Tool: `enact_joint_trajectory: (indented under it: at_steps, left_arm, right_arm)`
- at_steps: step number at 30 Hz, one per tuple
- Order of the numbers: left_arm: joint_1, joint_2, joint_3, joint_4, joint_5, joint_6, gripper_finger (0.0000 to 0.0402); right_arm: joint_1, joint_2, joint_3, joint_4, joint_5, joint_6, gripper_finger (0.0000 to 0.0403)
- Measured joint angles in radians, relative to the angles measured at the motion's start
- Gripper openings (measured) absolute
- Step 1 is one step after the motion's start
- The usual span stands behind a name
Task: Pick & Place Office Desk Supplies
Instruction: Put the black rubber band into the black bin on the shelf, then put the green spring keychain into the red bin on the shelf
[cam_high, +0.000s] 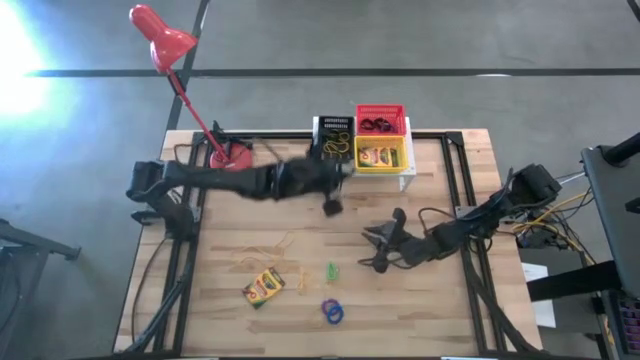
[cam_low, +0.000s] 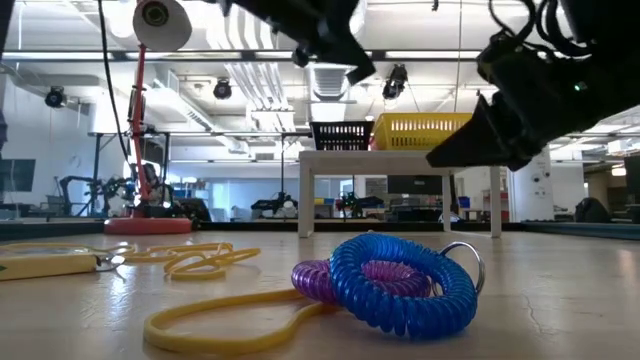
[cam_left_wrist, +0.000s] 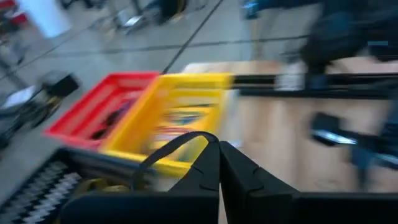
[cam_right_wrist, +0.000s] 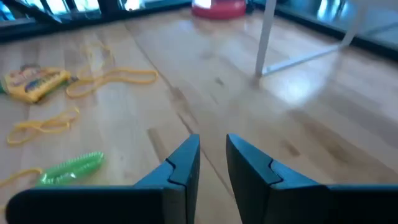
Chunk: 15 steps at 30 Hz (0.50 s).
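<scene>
The right gripper (cam_high: 378, 250) is hovering low over the middle of the wooden table (cam_high: 420, 310), its arm reaching in from the right edge. In the right wrist view its two fingers (cam_right_wrist: 183, 163) are standing slightly apart with nothing between them. The left gripper (cam_high: 333, 205) is hanging out past the table's middle toward the white stand (cam_high: 408, 180), its arm stretching across from the left. In the left wrist view its fingers (cam_left_wrist: 208, 169) are pressing together on a thin dark ring (cam_left_wrist: 171, 149) that is looping up from the tips.

Near the front edge a blue coiled ring (cam_high: 334, 313) and a purple ring (cam_low: 312, 280) are lying touching. Just behind them a green coiled ring (cam_high: 331, 271) is lying alone. To the left a crayon box (cam_high: 263, 288), yellow and green, is lying flat, with yellow rubber bands (cam_high: 262, 255) scattered beside it.

At the back, the stand is carrying a black basket (cam_high: 333, 127), a red basket (cam_high: 381, 118) and a yellow basket (cam_high: 382, 155) holding another crayon box. A red desk lamp (cam_high: 163, 38) is leaning over the back left corner. Beyond the table a large open hall is showing.
</scene>
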Motion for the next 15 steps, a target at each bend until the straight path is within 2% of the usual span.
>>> enact_joint_trajectory:
  at_steps: [3, 7, 15]
  left_arm:
    - [0.100, 0.038, 0.070, -0.056, 0.004, 0.000, 0.0001]
    - [0.214, 0.088, 0.089, -0.061, 0.025, 0.000, 0.0011]
    - [0.301, 0.068, 0.094, -0.180, 0.154, -0.070, 0.0112]
  right_arm:
    - [0.000, 0.000, -0.028, 0.091, 0.003, -0.052, 0.0077]
    - [0.000, 0.002, -0.044, 0.103, 0.022, -0.038, 0.0073]
    - [-0.001, 0.032, -0.032, 0.107, 0.022, -0.035, 0.0073]
